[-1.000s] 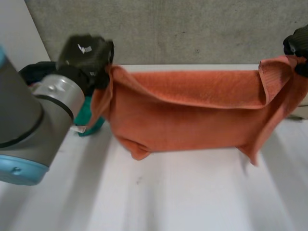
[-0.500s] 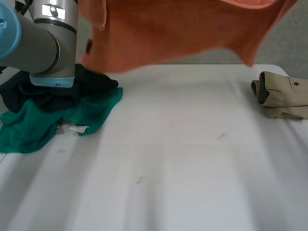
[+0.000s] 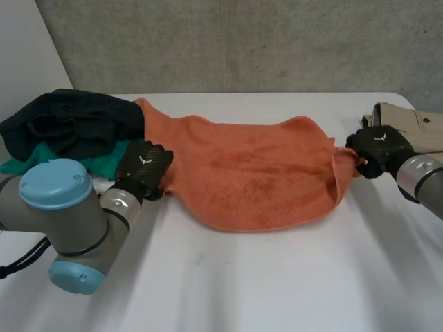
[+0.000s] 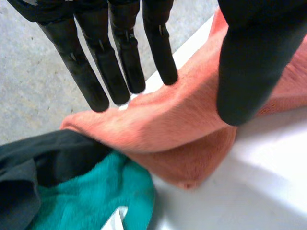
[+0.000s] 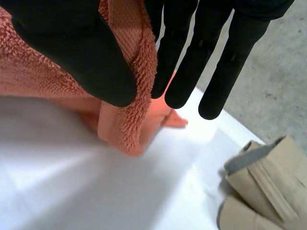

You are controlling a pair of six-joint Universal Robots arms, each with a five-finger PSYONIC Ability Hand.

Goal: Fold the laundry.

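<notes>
Towel [image 3: 263,173], orange, lies spread on the white counter [image 3: 277,277] between both hands. The left hand [image 3: 143,168] is open over its left end, beside a heap of dark and green clothes [image 3: 69,124]. The right hand [image 3: 377,146] pinches the opposite corner, near a folded beige garment [image 3: 415,124].

The orange terry-cloth towel [image 3: 256,173] lies spread across the white surface [image 3: 242,277], rumpled, its near edge curving. Its left end, beside a heap of black and green clothes [image 3: 69,128], lies loose under the open left robot hand [image 3: 144,168]. Its bunched right end is pinched in the right robot hand [image 3: 377,146], near a folded beige garment [image 3: 415,124].
</notes>
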